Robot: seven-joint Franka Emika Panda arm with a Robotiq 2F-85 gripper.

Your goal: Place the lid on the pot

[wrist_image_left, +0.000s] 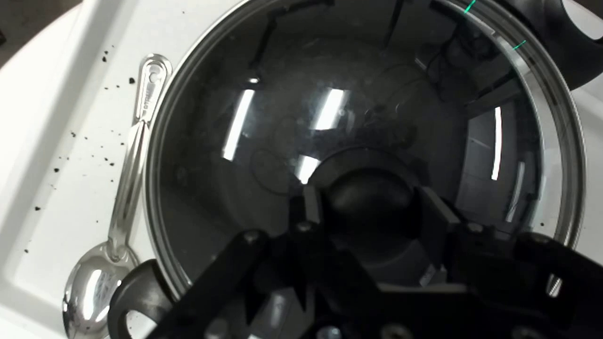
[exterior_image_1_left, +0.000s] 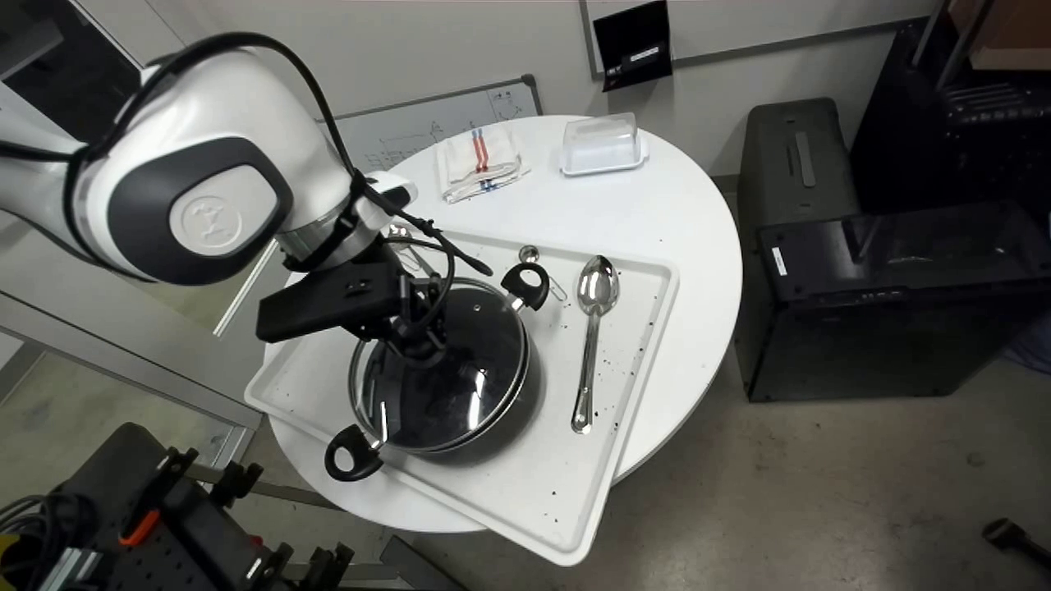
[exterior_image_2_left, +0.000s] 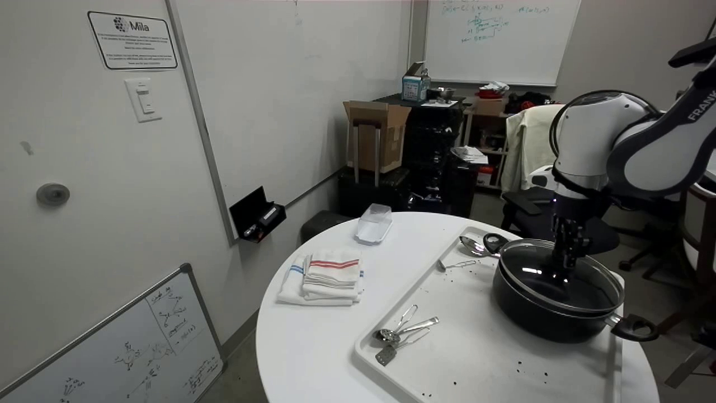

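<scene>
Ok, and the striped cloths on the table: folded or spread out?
Folded: in both exterior views the striped cloths lie in a compact, flat pile, with stacked layers showing along the edges.

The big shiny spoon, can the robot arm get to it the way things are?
Probably yes, but first the end effector would have to leave the lid knob. Nothing lies on the spoon, and it sits clear of the pot.

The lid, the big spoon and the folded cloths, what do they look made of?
Lid: probably clear glass, smooth and glossy, see-through with crisp light reflections. Big spoon: polished metal, perhaps stainless steel, judging by its mirror-like shine. Folded cloths: matte woven fabric, maybe cotton, from their soft folds and coloured stripes.
</scene>
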